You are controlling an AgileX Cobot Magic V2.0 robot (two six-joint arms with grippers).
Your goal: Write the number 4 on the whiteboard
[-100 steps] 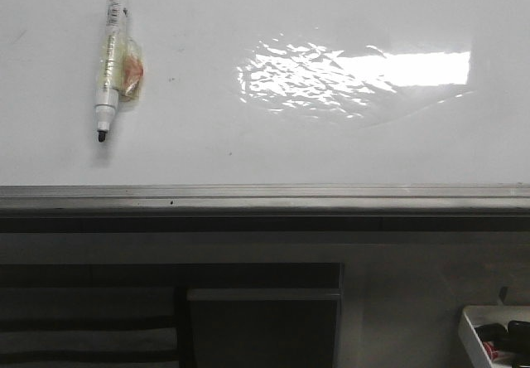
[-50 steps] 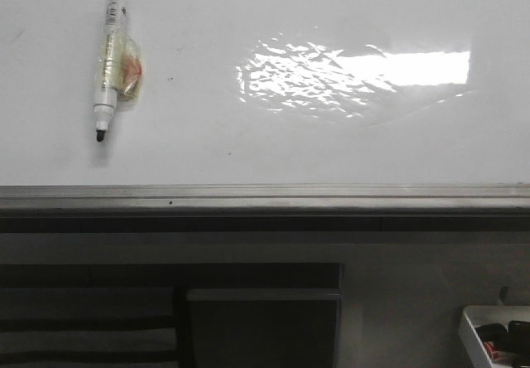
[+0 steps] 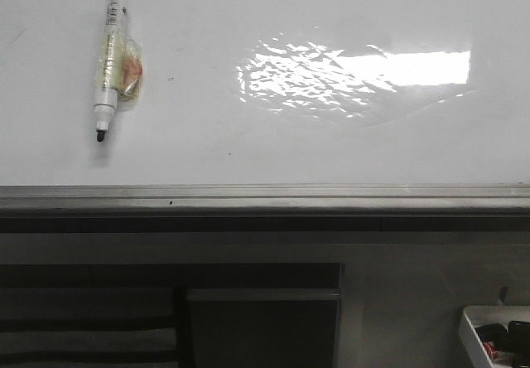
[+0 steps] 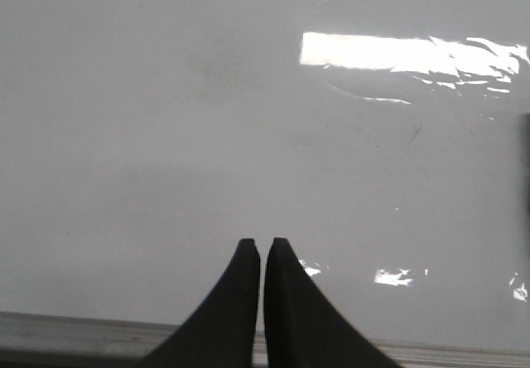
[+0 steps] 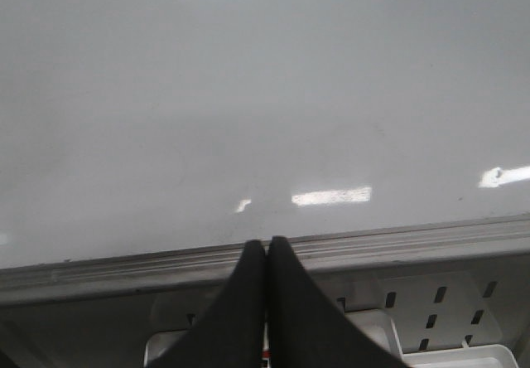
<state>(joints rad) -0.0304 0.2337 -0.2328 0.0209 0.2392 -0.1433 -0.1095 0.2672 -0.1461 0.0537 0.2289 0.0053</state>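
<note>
The whiteboard [image 3: 331, 152] fills the upper front view, glossy white with a grey metal rim along its near edge and a bright light reflection. No number 4 shows on it. A white marker pen [image 3: 108, 57] with a black tip lies on the board at the left, tip toward me, with a yellowish wad stuck to it. Neither gripper shows in the front view. My left gripper [image 4: 258, 243] is shut and empty above the board [image 4: 166, 136] near its rim. My right gripper [image 5: 266, 243] is shut and empty over the board's rim [image 5: 414, 239].
A small white tray [image 3: 497, 335] with dark items sits below the board at the right; it also shows under my right gripper [image 5: 381, 335]. A dark panel [image 3: 265, 326] lies below the board's rim.
</note>
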